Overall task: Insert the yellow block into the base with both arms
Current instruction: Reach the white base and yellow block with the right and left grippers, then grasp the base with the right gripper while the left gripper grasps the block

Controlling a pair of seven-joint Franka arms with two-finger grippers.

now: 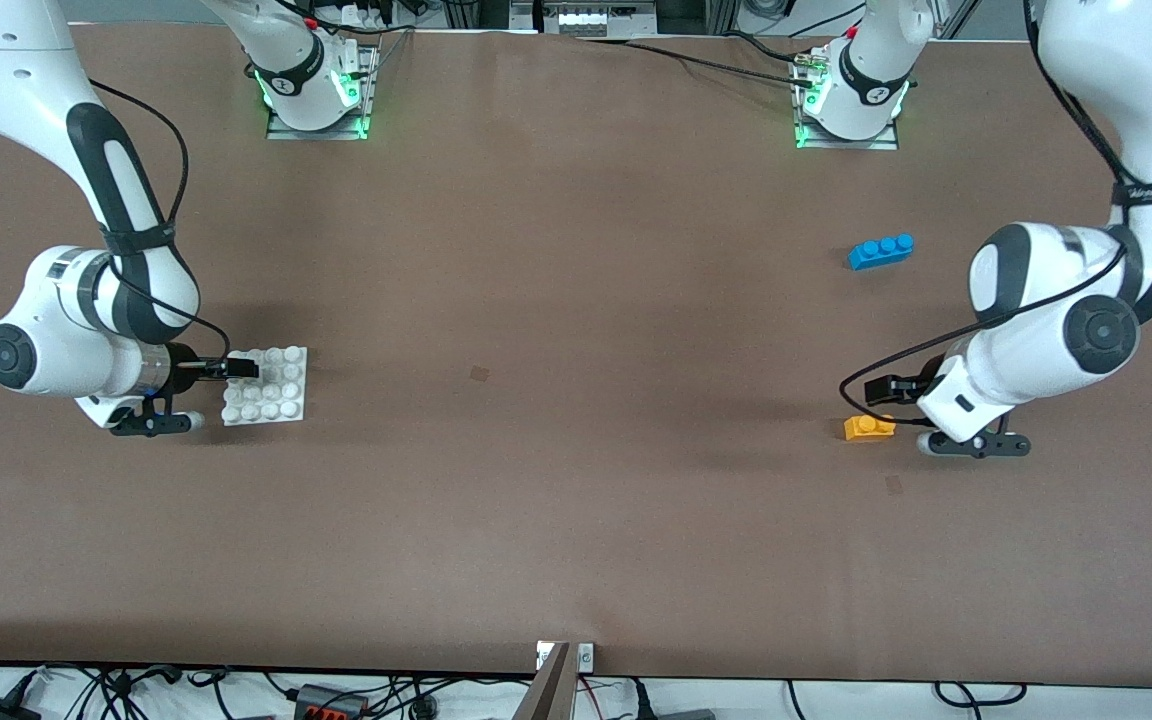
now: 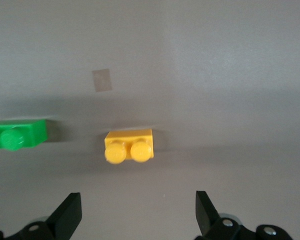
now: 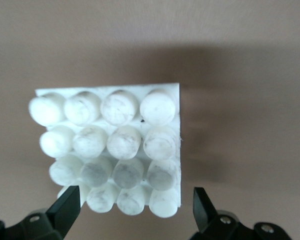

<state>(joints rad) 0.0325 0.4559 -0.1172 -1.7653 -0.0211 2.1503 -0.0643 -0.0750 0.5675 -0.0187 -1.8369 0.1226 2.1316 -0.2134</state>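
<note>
The yellow block (image 1: 868, 428) lies on the table toward the left arm's end, studs up; it also shows in the left wrist view (image 2: 128, 145). My left gripper (image 1: 889, 392) is open and empty, raised well above the table near the block without touching it; its fingertips spread wide in its wrist view (image 2: 138, 212). The white base (image 1: 266, 385) lies flat toward the right arm's end. My right gripper (image 1: 236, 369) is open at the base's edge. In the right wrist view the base (image 3: 110, 150) fills the middle, with the fingers (image 3: 69, 206) on either side of its nearest stud row.
A blue three-stud brick (image 1: 881, 250) lies farther from the front camera than the yellow block. A green brick (image 2: 17, 135) lies beside the yellow block in the left wrist view; the left arm hides it in the front view.
</note>
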